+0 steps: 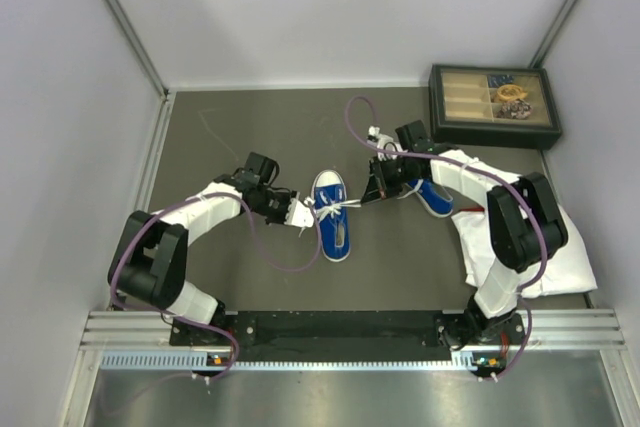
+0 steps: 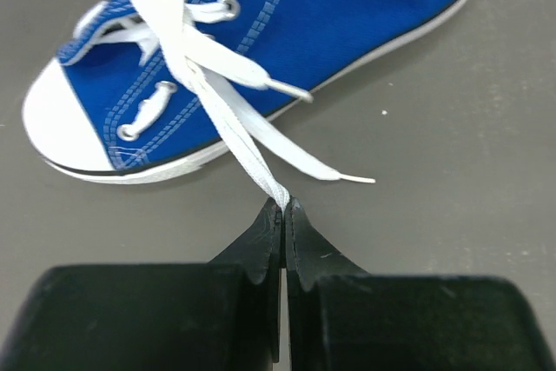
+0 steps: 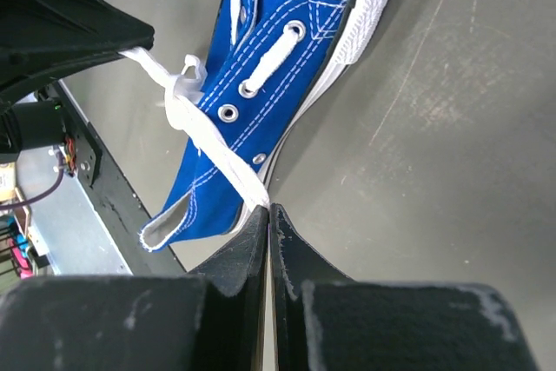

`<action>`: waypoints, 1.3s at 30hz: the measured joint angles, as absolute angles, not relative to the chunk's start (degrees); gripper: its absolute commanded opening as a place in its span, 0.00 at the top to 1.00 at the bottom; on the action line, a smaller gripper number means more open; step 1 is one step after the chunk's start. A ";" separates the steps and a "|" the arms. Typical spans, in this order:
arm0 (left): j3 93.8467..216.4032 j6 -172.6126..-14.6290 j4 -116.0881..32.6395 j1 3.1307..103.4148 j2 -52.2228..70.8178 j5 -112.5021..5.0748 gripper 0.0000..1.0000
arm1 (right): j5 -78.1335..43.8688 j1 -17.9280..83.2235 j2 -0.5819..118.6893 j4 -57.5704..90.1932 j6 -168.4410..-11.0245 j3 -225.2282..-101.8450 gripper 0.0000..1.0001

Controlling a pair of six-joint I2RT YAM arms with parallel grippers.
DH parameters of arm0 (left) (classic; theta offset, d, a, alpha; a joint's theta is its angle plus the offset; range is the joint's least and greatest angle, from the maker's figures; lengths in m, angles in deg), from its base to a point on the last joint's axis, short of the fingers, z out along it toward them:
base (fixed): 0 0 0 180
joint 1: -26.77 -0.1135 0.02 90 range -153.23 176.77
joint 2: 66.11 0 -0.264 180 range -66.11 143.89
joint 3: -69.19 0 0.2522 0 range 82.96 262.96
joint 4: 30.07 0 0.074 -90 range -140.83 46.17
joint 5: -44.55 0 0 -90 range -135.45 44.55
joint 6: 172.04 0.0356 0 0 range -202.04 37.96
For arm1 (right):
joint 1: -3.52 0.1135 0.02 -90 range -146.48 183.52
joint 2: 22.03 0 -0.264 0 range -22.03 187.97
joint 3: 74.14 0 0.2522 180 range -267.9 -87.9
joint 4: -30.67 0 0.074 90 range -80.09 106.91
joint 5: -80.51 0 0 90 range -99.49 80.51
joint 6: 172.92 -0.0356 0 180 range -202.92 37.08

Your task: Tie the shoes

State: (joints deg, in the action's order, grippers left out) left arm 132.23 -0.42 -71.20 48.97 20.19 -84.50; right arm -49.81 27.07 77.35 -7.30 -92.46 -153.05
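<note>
A blue sneaker (image 1: 333,215) with a white toe cap lies at mid-table, toe pointing away from the arms. Its white laces (image 1: 331,207) are stretched out to both sides. My left gripper (image 1: 303,211) is shut on one lace strand left of the shoe; the left wrist view shows the lace (image 2: 252,152) pinched at the tips (image 2: 285,206). My right gripper (image 1: 372,195) is shut on the other lace (image 3: 228,168) right of the shoe (image 3: 261,84), with the tips (image 3: 268,208) closed on it. The second blue sneaker (image 1: 434,197) lies behind the right arm, partly hidden.
A white cloth (image 1: 486,255) lies at the right under the right arm. A dark compartment box (image 1: 494,105) with small items stands at the back right. Grey walls bound the table on the left, back and right. A metal rail (image 1: 350,332) runs along the near edge.
</note>
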 measured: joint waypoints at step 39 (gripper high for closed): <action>132.91 -16.28 -66.83 41.65 18.42 -88.63 0.57 | -52.76 26.28 76.95 -8.28 -91.45 -152.39 1.00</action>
State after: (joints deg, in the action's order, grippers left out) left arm 132.91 -16.28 -66.83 41.65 18.42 -88.63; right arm -52.76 26.28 76.95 -8.28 -91.45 -152.39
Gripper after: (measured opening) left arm 0.415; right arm 0.005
